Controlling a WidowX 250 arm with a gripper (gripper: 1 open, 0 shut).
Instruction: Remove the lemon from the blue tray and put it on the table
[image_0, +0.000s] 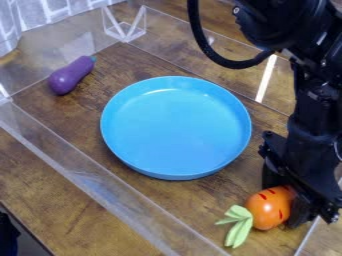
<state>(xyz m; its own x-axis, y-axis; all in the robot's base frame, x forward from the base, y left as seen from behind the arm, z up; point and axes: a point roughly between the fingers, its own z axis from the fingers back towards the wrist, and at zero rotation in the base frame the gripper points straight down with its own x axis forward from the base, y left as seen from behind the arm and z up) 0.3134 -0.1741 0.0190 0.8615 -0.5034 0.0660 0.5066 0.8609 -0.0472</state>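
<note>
Because the gripper (291, 178) sits low at the right, down against the orange carrot (270, 208), its dark housing covers the very spot you most need to read. The jaws are drawn closed, as near together as they go, but you can't tell from this side whether they pinch the carrot, something hidden behind it, or nothing. The carrot lies on its side with its green leaves (238, 225) toward the clear wall (94, 175), and its far end is tucked under the fingers.

As for the lemon, you can't see it anywhere: none shows on the blue tray (177, 128) or on the visible part of the table (127, 60). It may be out of sight beneath the arm, so find it before you commit to another move. If it is already on the wood under there, the job is probably close to finished; treat that as a guess.

The tray rests flat near the middle, apart from the gripper, and the purple eggplant (72, 75) lies well apart at the far left, out of your way. What crowds you is the carrot, which could roll or drag if you swing sideways. Lift straight up first, minding the looped black cable (234, 63) above the tray.
</note>
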